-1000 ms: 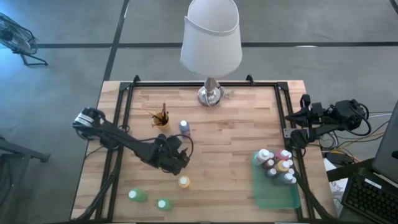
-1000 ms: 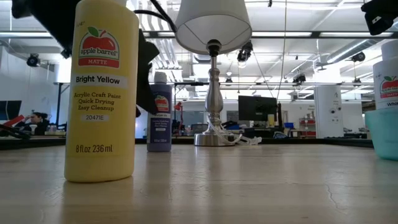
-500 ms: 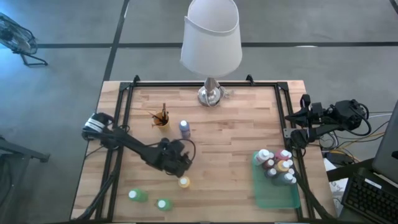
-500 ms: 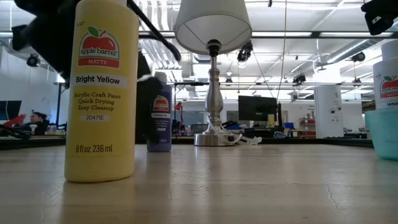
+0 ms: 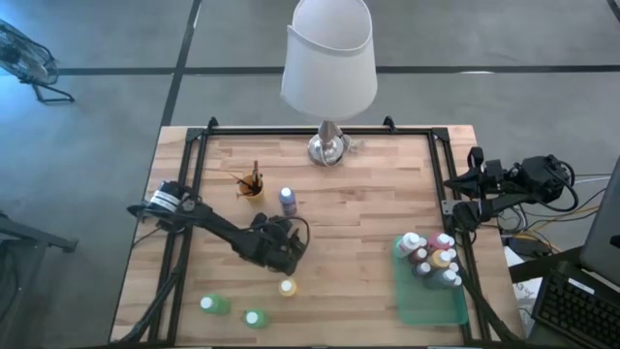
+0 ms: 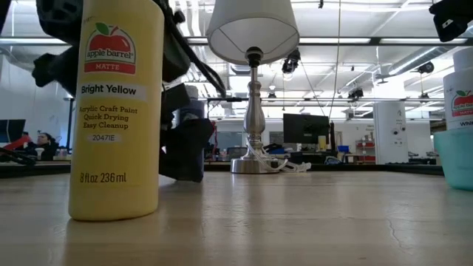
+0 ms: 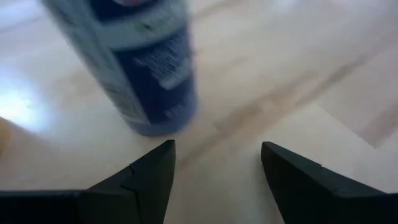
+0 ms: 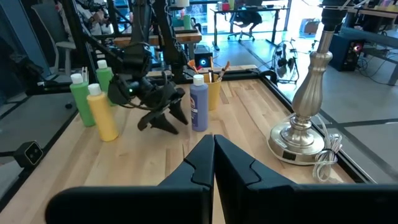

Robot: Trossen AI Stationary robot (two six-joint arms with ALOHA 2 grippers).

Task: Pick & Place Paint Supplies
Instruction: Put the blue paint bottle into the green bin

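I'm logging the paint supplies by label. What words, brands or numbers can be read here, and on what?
On the yellow bottle, low view:
"apple barrel"
"MATTE"
"Bright Yellow"
"Acrylic Craft Paint"
"Quick Drying"
"Easy Cleanup"
"20471E"
"8 fl oz 236 ml"

White bottle at the right edge: an apple logo and a cut-off word starting "Whit".

Purple bottle, left wrist view: label print too blurred to read.

Other bottles: labels too small.

nine paint bottles (image 5: 288,287), one lamp (image 5: 328,68)
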